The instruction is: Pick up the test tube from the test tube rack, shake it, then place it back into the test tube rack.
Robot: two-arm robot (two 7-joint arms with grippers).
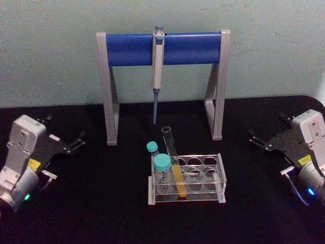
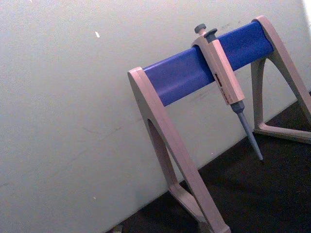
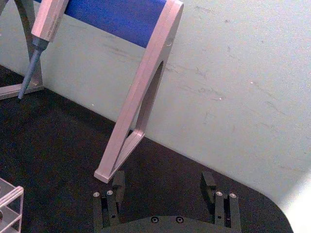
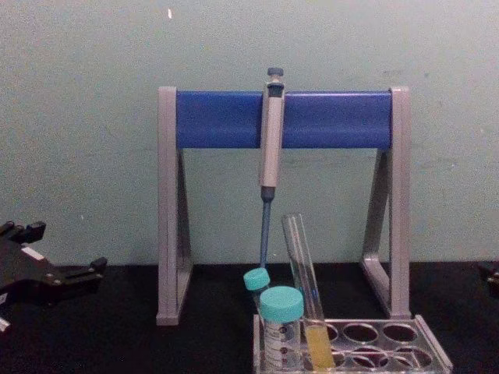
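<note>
Head view: we are only beginning, left pincer (image 1: 65,129) and right pincer (image 1: 266,127) idling released above the tabletop (image 1: 101,208), tube (image 1: 172,157) leaning in the rack (image 1: 221,178). Next, 1 pincer needs to clench its upper glass.

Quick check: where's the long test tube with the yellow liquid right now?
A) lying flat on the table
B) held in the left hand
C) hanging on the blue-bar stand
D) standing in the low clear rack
D: the test tube stands tilted in the test tube rack, with the left hand and right hand open, far to either side.
</note>
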